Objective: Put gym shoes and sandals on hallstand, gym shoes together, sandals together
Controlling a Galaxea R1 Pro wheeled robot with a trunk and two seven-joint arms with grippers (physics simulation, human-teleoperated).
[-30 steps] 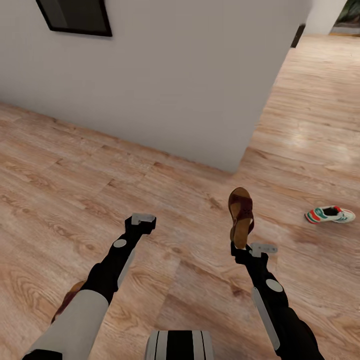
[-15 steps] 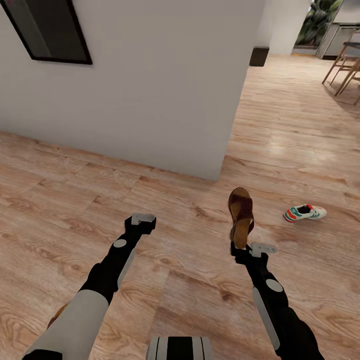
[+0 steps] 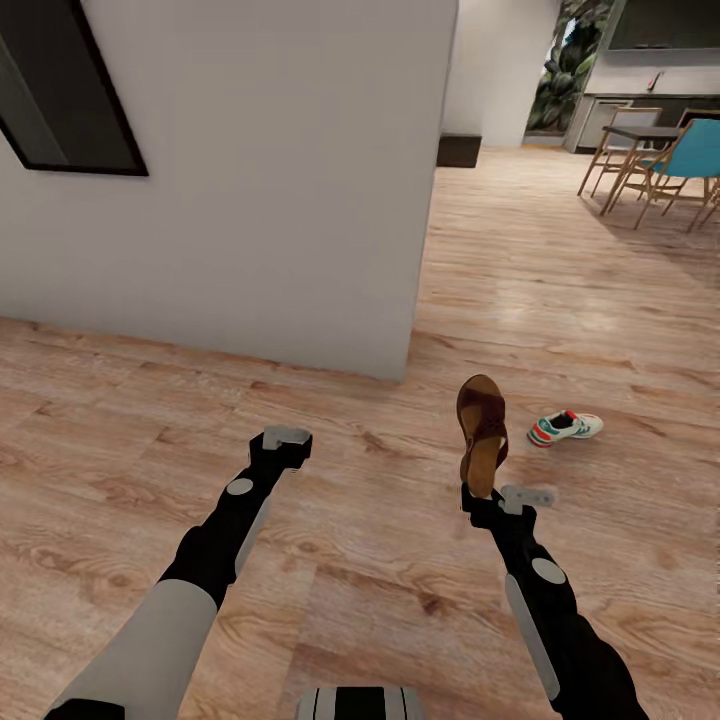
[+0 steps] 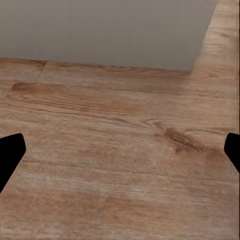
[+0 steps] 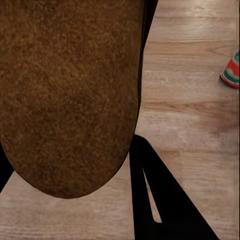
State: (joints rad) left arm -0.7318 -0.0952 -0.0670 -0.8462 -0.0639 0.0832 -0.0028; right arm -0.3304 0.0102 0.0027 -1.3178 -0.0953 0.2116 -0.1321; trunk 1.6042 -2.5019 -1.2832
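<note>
My right gripper [image 3: 482, 492] is shut on the heel end of a brown sandal [image 3: 482, 430], which stands upright above the corridor floor [image 3: 380, 560]. Up close in the right wrist view, the sandal's tan footbed [image 5: 70, 95] spreads across the picture. A white gym shoe [image 3: 565, 427] with green stripes and red accents lies on the floor just right of the held sandal; its edge shows as the gym shoe [image 5: 231, 73] in the right wrist view. My left gripper [image 3: 285, 438] hangs open over bare planks, its fingertips [image 4: 10, 152] wide apart with nothing between them.
A white wall [image 3: 260, 190] with a dark framed panel [image 3: 60, 110] ends in a corner ahead of me. Beyond the corner the floor runs to a dining area with wooden chairs [image 3: 625, 160], a blue chair [image 3: 690, 160] and a plant [image 3: 570, 70].
The whole view has swung to the right: the wall corner and gym shoe slid left in the picture and the dining area came into sight. Both arms hold their pose, sandal still gripped.
</note>
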